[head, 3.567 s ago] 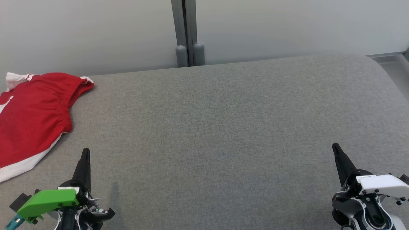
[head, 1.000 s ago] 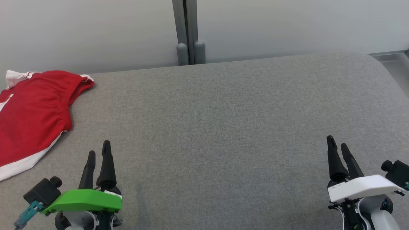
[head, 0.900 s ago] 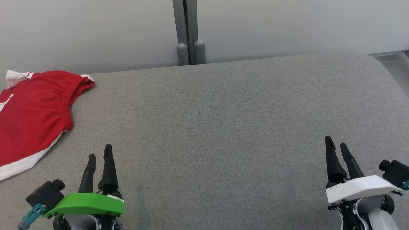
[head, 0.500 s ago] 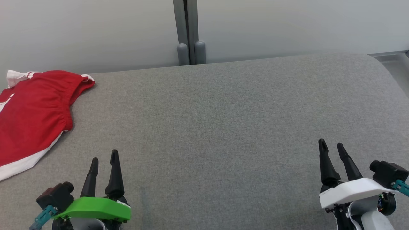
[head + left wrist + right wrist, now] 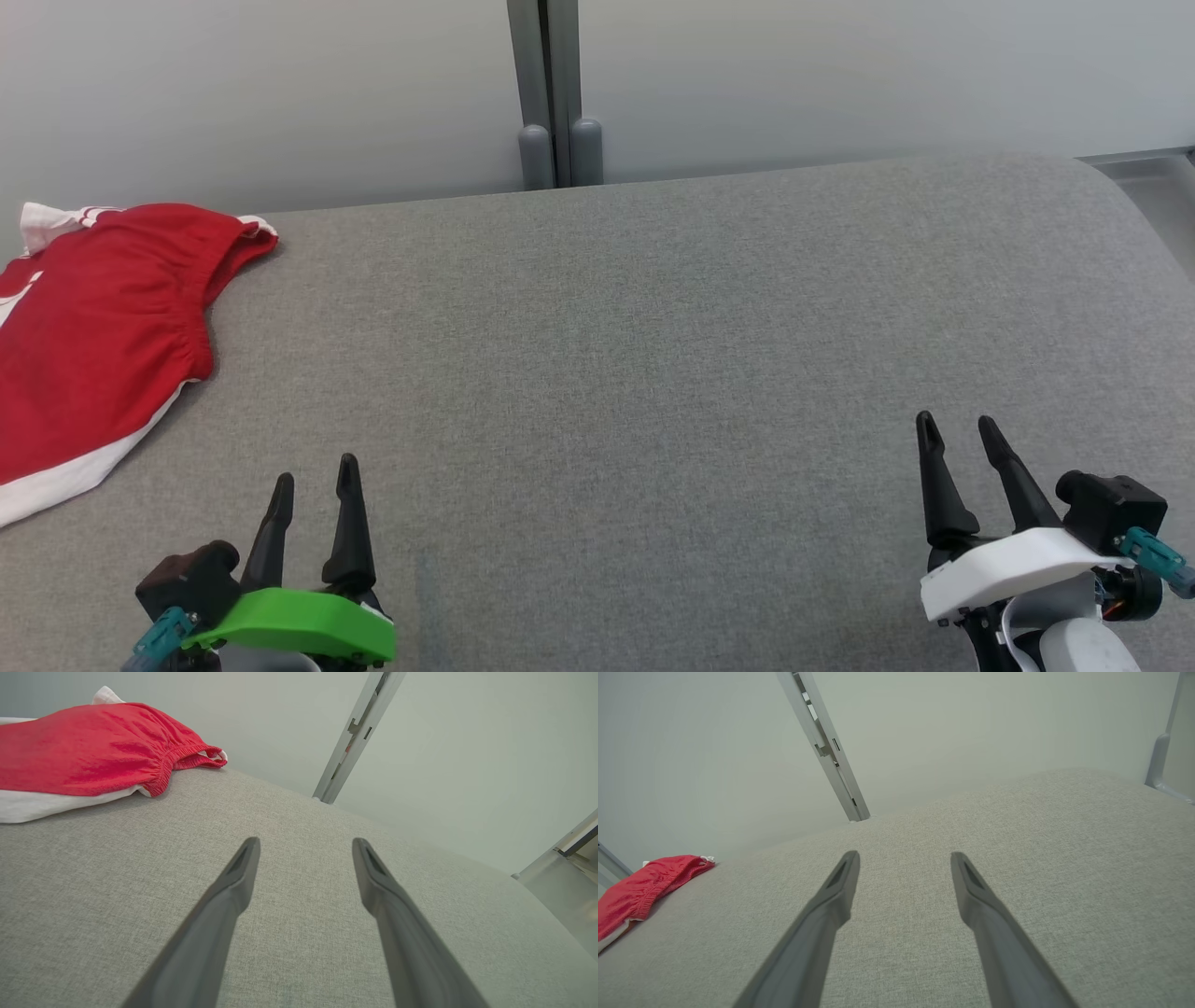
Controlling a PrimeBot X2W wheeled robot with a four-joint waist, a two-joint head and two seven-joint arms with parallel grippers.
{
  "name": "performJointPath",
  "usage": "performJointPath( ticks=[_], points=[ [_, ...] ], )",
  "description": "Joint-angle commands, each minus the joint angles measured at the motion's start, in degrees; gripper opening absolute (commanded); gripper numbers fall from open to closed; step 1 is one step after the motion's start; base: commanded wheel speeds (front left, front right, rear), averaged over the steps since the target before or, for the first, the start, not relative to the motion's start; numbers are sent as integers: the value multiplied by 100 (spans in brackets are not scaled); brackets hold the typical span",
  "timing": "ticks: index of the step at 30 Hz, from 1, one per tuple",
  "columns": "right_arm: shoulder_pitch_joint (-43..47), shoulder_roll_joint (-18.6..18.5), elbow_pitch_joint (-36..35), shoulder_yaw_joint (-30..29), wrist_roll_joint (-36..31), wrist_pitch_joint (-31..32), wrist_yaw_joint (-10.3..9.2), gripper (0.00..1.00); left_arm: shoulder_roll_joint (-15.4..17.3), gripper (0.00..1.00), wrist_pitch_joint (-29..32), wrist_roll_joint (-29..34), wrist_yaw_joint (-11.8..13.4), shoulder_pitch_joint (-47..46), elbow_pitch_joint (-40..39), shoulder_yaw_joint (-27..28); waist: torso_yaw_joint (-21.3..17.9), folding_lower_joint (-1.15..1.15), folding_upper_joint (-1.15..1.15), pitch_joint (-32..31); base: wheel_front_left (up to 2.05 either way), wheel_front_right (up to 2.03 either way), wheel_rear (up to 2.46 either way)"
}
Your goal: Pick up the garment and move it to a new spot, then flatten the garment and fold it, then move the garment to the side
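Head view: red garment (image 5: pixel 89 345) lies at 9 o'clock on the grey counter (image 5: pixel 653 327); left claw (image 5: pixel 316 469) at 7 o'clock, right claw (image 5: pixel 954 422) at 5 o'clock, both parted and empty.

Grey fabric bed (image 5: pixel 653 308), red and white garment (image 5: pixel 84 345) at its left edge

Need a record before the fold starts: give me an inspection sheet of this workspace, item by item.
surface: grey padded fabric top, smooth, no marks seen.
job's things: red garment with white trim, lying at the far left, partly cut off by the head view's edge, no gripper touching it.
clutter: nothing seen.
grippers: left gripper and right gripper both open, holding nothing, at the near edge.
cables: teal cable plugs on both grippers' cameras.
surroundings: pale wall behind the surface, with a grey metal post.
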Motion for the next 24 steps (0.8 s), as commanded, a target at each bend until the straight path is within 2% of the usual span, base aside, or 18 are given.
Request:
performJointPath(
  ticks=[1, 24],
  points=[
    [28, -34, -20, 14, -159, -53, 1, 100, 45, 100, -50, 136, 0, 23, -10, 2, 2, 0, 0, 0, 0, 0, 0],
    [128, -45, 99, 88, -1278, -338, 2, 100, 55, 100, -333, 952, -36, 151, 183, -85, 24, 0, 0, -41, 0, 0, 0]
  ],
)
